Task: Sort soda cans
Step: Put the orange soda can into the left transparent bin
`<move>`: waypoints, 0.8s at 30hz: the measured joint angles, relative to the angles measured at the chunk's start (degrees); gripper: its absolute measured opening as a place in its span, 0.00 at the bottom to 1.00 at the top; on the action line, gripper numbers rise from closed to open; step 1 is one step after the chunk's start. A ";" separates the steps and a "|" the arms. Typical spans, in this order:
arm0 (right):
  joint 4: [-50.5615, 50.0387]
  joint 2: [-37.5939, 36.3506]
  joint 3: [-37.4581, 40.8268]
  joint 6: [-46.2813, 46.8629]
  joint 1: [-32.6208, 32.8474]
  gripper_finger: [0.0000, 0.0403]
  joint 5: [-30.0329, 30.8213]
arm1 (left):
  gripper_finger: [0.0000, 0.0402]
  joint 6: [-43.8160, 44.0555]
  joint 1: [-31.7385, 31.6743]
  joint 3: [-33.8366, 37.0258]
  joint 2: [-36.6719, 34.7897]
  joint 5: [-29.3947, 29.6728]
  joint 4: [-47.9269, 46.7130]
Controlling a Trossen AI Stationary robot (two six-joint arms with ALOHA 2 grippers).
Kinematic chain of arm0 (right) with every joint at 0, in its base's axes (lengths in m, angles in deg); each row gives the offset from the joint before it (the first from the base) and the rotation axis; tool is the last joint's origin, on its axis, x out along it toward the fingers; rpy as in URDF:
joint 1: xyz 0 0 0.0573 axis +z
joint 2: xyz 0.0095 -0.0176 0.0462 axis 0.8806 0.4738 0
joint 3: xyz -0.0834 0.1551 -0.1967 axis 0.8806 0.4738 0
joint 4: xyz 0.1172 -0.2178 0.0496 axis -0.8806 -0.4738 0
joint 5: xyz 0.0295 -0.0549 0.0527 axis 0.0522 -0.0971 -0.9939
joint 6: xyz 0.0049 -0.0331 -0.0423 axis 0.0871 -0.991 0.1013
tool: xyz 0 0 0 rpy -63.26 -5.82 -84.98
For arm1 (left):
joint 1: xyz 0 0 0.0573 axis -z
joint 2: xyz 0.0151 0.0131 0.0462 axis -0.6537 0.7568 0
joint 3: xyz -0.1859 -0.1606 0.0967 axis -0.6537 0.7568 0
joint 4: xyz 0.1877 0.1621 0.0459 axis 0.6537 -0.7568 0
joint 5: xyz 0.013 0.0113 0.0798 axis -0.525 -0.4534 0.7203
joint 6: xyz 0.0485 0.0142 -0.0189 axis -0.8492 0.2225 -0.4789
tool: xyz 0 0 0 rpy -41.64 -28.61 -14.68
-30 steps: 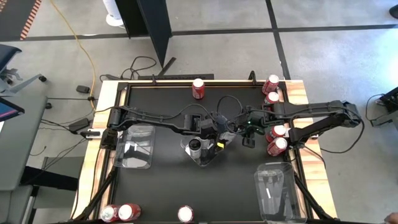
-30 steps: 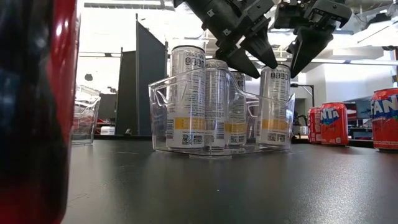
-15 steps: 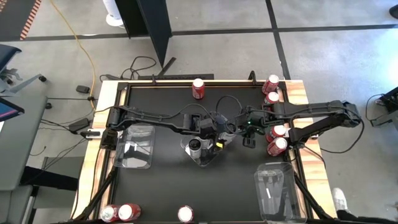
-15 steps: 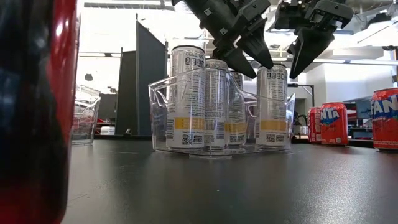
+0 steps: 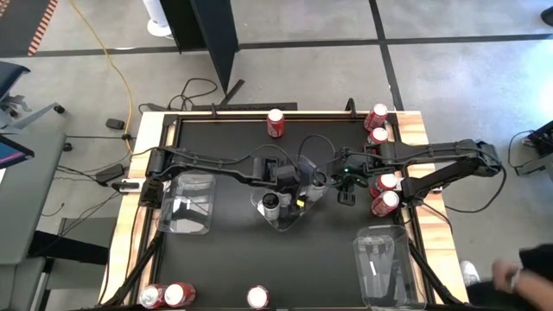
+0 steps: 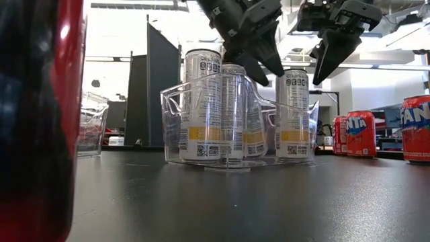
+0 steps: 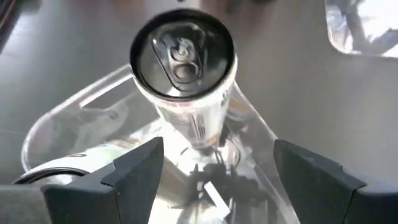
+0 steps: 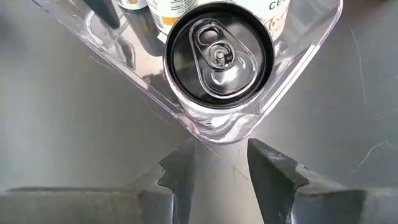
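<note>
Several soda cans [image 6: 222, 111] stand upright inside the tray [image 6: 176, 128] at the table's [image 5: 328, 259] middle

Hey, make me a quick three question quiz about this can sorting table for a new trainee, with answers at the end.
1. True or false: the left tool is clamped on a can.
2. Which cans stand inside the middle clear tray? A red ones, B silver ones, C both.
3. Fill in: the red cans by the right arm stand along the table's ____ edge.

Key:
1. False. Its fingers stand open above the silver cans, gripping nothing.
2. B.
3. Right. The right tool hovers empty next to the tray, near its corner can.
</note>
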 joint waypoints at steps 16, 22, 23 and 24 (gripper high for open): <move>0.03 0.00 0.00 0.04 0.00 0.40 0.02 | 0.75 -4.44 -0.71 0.31 -1.62 6.12 1.96; 0.03 0.00 0.00 0.04 0.00 0.40 0.02 | 0.75 -5.55 -1.00 0.31 -1.61 6.18 5.00; 0.03 -0.01 0.00 0.04 0.00 0.40 0.02 | 0.75 -5.82 -1.02 0.31 -1.62 6.21 4.99; 0.03 -0.02 0.00 0.04 0.00 0.40 0.02 | 0.75 -5.91 -1.08 0.29 -1.69 6.22 5.00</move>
